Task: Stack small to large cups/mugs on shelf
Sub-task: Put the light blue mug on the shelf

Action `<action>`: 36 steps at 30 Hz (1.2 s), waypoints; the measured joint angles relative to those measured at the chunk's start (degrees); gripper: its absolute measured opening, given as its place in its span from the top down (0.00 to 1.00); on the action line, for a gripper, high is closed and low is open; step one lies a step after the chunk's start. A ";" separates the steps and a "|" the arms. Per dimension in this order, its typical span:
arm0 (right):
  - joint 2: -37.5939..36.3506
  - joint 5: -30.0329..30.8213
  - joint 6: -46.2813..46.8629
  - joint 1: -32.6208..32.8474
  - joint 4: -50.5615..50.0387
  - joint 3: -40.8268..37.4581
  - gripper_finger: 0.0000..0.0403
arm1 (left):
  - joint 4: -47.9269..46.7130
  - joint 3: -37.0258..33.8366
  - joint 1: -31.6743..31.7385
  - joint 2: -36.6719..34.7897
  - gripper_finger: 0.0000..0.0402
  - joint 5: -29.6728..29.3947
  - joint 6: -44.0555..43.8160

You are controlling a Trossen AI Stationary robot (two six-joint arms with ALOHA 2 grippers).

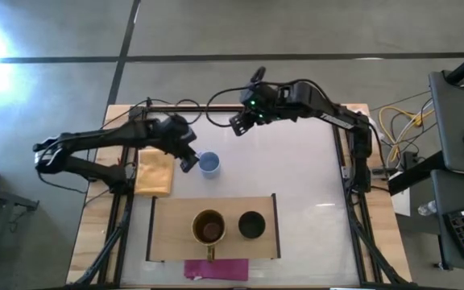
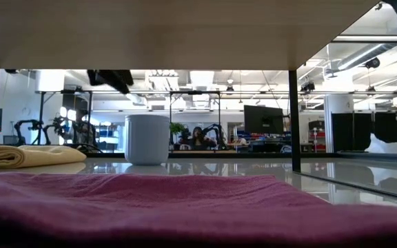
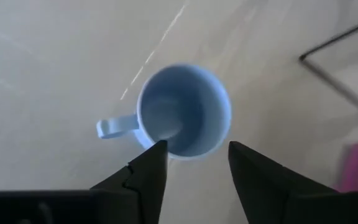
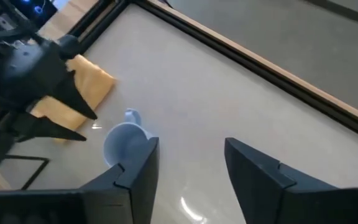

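Observation:
The pale blue mug [image 1: 209,164] stands upright on its base on the white table, its handle [image 3: 112,128] toward the far side; it also shows in the low view [image 2: 147,138]. My left gripper [image 1: 188,158] is open, just left of the mug and above it [image 2: 112,78], its fingers [image 3: 148,177] apart and short of the rim. My right gripper [image 1: 239,122] is open and empty, hovering farther back [image 4: 191,155]. The brown mug [image 1: 209,228] and the black cup [image 1: 251,225] stand upright side by side on the light-wood shelf [image 1: 171,234].
A folded yellow cloth [image 1: 153,171] lies left of the blue mug, under my left arm. A magenta strip [image 1: 216,268] lies at the shelf's near edge. The shelf's dark legs [image 2: 293,117] stand on the table. Bare table lies to the right of the mug.

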 joint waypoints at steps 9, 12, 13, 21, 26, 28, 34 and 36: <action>0.45 0.64 1.49 0.31 -3.58 -0.23 0.55 | -7.50 8.89 0.02 12.55 0.49 -7.35 11.40; 0.39 0.62 1.78 0.46 -3.63 -0.50 0.55 | -7.34 11.03 0.00 14.49 0.49 -7.50 13.27; 0.39 0.62 1.92 0.46 -3.71 -0.55 0.55 | -7.18 11.57 0.00 15.19 0.49 -7.52 14.03; 0.39 0.61 1.94 0.37 -3.72 -1.02 0.55 | -6.63 11.97 1.53 21.76 0.49 -8.41 19.02; 0.39 0.58 1.94 0.37 -3.74 -2.04 0.55 | -6.42 11.94 1.84 23.80 0.49 -8.96 19.19; 0.39 0.58 2.10 0.37 -3.73 -2.80 0.56 | -6.38 11.94 1.84 23.99 0.49 -8.94 19.21; 0.39 0.50 2.79 0.37 -3.67 -5.42 0.56 | -6.25 11.92 1.86 23.25 0.49 -9.07 19.21; 0.39 0.42 2.80 0.37 -3.43 -6.15 0.56 | -6.35 11.92 1.98 23.25 0.49 -9.09 19.20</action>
